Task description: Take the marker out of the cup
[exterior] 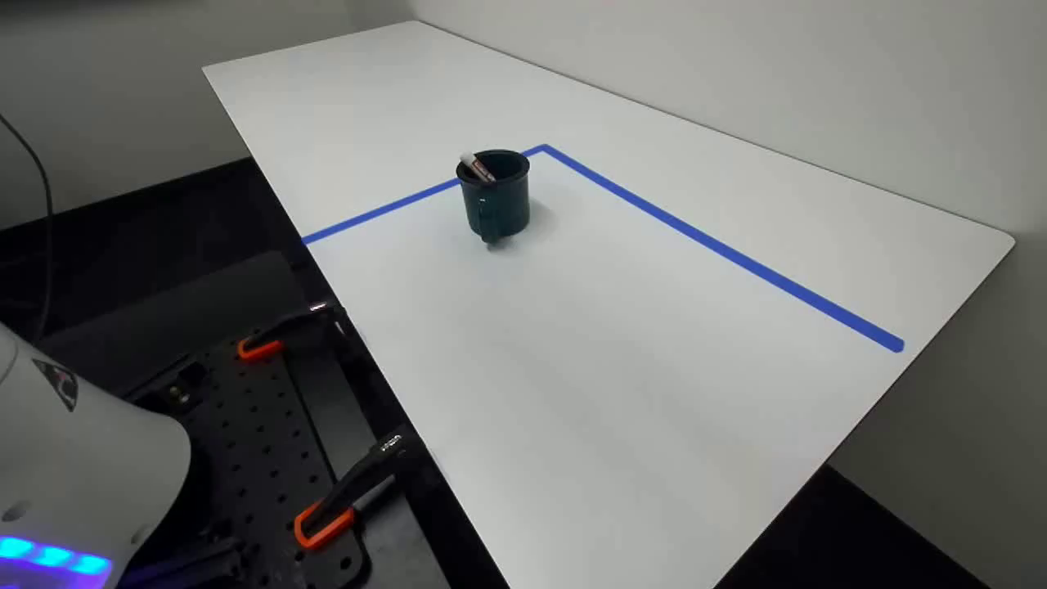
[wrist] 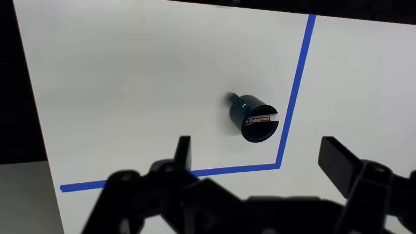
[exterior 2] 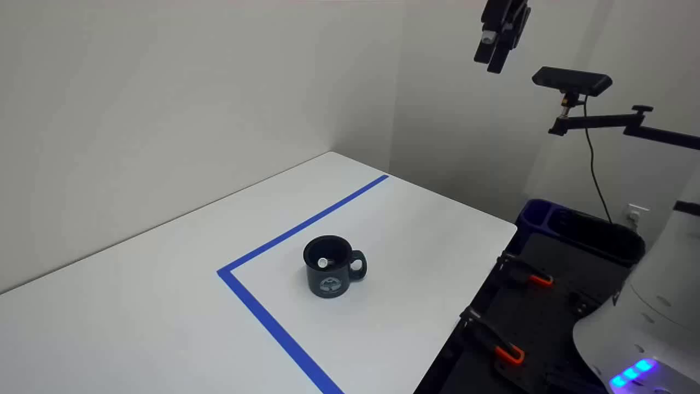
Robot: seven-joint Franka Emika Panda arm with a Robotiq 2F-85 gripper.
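Observation:
The dark teal cup (exterior: 499,211) stands upright on the white table, and it also shows in an exterior view (exterior 2: 320,282) and in the wrist view (wrist: 239,112). The marker (exterior: 479,168) leans inside the cup, its white end at the rim; it also shows in an exterior view (exterior 2: 323,263). In the wrist view the marker's (wrist: 260,119) reddish-brown label and white end lie across the cup's mouth. My gripper (wrist: 258,154) is open and empty, its fingers wide apart. In an exterior view the gripper (exterior 2: 490,59) hangs high above the table, well away from the cup.
Blue tape (exterior: 720,249) forms a corner on the white table (exterior: 572,393) near the cup. Orange-tipped clamps (exterior: 323,523) sit by the table's edge at the robot base (exterior: 82,458). A wall runs along the table's long side. A camera on a bracket (exterior 2: 571,81) stands beyond the table.

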